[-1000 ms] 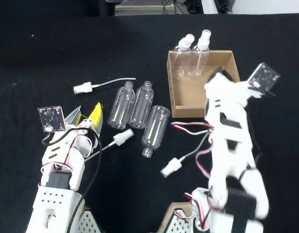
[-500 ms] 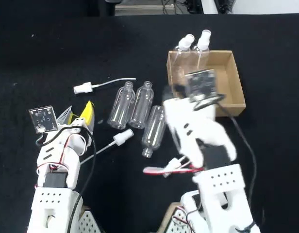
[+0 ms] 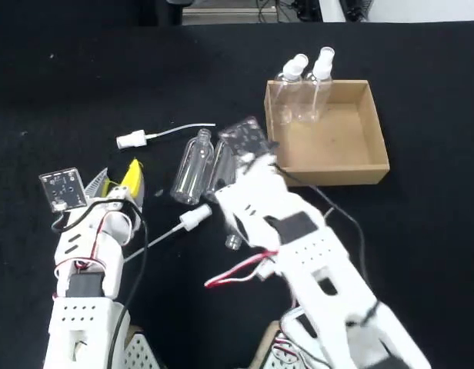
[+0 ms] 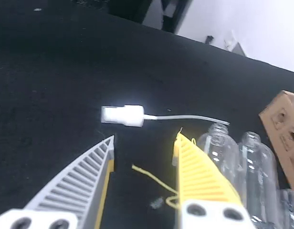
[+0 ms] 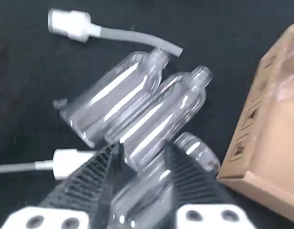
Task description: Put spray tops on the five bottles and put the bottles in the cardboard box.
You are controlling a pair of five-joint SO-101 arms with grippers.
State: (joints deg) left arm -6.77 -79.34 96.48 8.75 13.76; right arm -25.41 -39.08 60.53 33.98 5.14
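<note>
Three capless clear bottles lie side by side mid-table; the left one (image 3: 191, 165) is in plain sight, and my right arm (image 3: 272, 215) covers much of the other two. My right gripper (image 5: 142, 151) hangs open just above them, its dark fingers either side of the third bottle (image 5: 159, 188). Two capped bottles (image 3: 301, 88) lean in the cardboard box (image 3: 375, 146). My left gripper (image 4: 146, 138) is open and holds nothing, a short way from a spray top (image 4: 122, 115) with a long tube. Another spray top (image 3: 192, 217) lies near the bottles.
The cardboard box (image 5: 276, 133) stands close beside the bottles. Red and white cables (image 3: 233, 273) trail from my right arm over the black cloth. The table's left and far parts are bare black cloth.
My right arm has swung left from over the cardboard box to above the loose bottles. My left gripper has shifted slightly left. The bottles and spray tops have not moved.
</note>
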